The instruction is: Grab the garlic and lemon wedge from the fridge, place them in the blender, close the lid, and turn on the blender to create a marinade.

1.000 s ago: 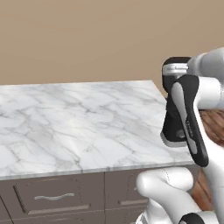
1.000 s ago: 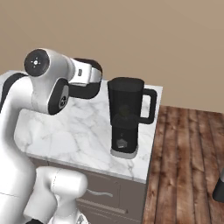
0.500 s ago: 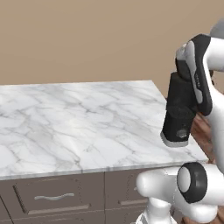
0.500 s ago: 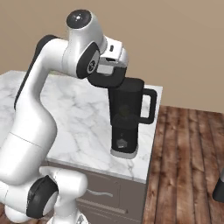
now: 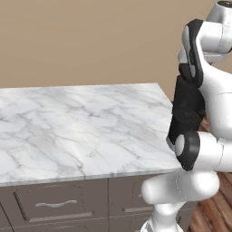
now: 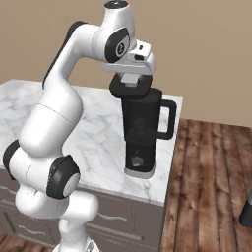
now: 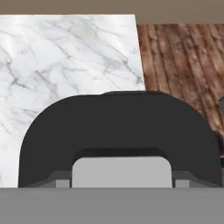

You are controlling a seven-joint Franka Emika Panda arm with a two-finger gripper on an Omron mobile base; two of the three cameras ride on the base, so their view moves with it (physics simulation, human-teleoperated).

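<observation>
The black blender [image 6: 140,133] stands at the right end of the marble counter, its loop handle toward the wooden floor; in the left base view the blender [image 5: 186,113] is partly behind my arm. My gripper [image 6: 129,78] points down, shut on the grey cap of the flat black lid [image 6: 129,89]. The lid hangs just over the jug's mouth, and I cannot tell whether it touches the rim. In the hand view the lid [image 7: 118,127] spreads wide under my gripper [image 7: 121,181]. Something faint and yellow-green, likely the food, shows through the dark jug; the fridge is out of view.
The white marble counter [image 5: 77,127] stretches left of the blender, with dark grey drawers [image 5: 54,206] below. Its right edge runs close to the blender base, and wooden floor [image 6: 211,172] lies beyond. A dark object [image 6: 246,216] stands on the floor at far right.
My arm has risen and swung right, carrying the lid from beside the jug's left shoulder to just above its mouth. The blender has stayed put.
</observation>
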